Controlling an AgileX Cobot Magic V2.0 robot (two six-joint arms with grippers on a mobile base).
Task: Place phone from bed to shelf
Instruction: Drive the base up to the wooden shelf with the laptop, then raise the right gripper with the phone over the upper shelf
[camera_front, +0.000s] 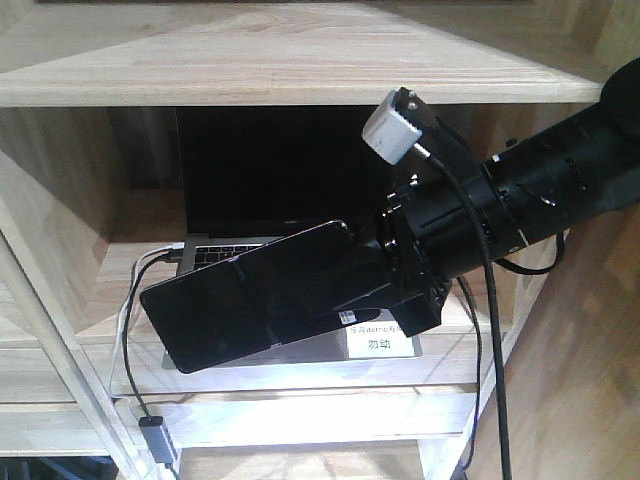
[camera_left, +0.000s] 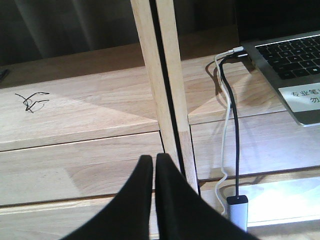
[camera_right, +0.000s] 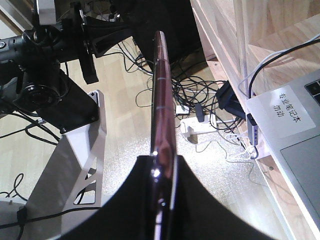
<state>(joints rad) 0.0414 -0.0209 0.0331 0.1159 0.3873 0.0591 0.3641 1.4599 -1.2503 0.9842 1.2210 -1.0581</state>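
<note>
In the front view the right tool (camera_front: 300, 295) reaches in from the right on its black arm and is clamped on the phone (camera_front: 215, 310). The phone juts out leftward past the fingers, its black screen facing the camera. It is tilted, the left end lower than the right. It hangs in front of the shelf (camera_front: 300, 85), at the tier where an open laptop (camera_front: 270, 170) stands, and covers much of the laptop's keyboard. Whether the phone touches the plank or the laptop cannot be told from here. A white label (camera_front: 380, 343) shows just below the tool, and cables (camera_front: 128, 310) run down the left of the tier to a grey adapter (camera_front: 158, 440).

The left wrist view shows the left tool (camera_left: 153, 159) with its two dark fingers pressed together and nothing between them. It is over a pale plank, just left of an upright post (camera_left: 165, 75). The laptop's corner, the white and black cables and the adapter lie to the right.

The right wrist view shows the phone edge-on — a thin pinkish rim rising straight up from between the two fingers, one flat against each face. The laptop and its label are off to the right of the phone, apart from it. Behind the phone is the floor (camera_right: 125, 145) with a tangle of wires.
</note>
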